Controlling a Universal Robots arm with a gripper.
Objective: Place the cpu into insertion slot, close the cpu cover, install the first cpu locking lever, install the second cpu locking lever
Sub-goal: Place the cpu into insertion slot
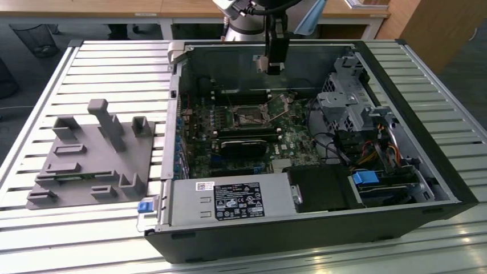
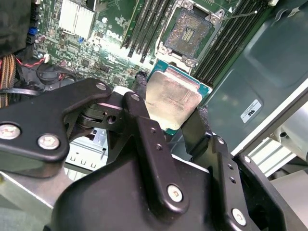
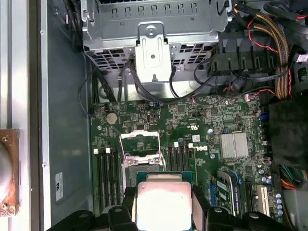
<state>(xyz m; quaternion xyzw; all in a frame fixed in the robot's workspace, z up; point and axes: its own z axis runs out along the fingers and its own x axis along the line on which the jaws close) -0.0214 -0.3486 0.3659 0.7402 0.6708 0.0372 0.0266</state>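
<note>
A slatted metal table (image 1: 99, 57) carries an open black computer case (image 1: 304, 240) lying on its side, with a grey moulded fixture (image 1: 91, 154) beside it towards the exterior view's left. Inside the case, a green motherboard (image 1: 236, 131) covers the floor. A labelled silver power supply (image 1: 228, 202) sits at the near end and a grey drive cage (image 1: 343, 108) stands along the exterior view's right. The arm (image 1: 251, 17) reaches down from the far side, and its pincer (image 1: 272, 65) hangs above the far part of the board, clear of everything below. In both wrist views the black fingers (image 2: 139, 91) are pressed against opposite edges of the cpu (image 2: 173, 98), pinching it with its pale metal top facing the cameras. The insertion slot (image 2: 192, 31) lies uncovered on the board between banks of long black memory slots (image 2: 144, 29), its field of contacts bare inside the thin metal rim. The chip is in the air, apart from the slot, and appears just beside it in the first wrist view.
</note>
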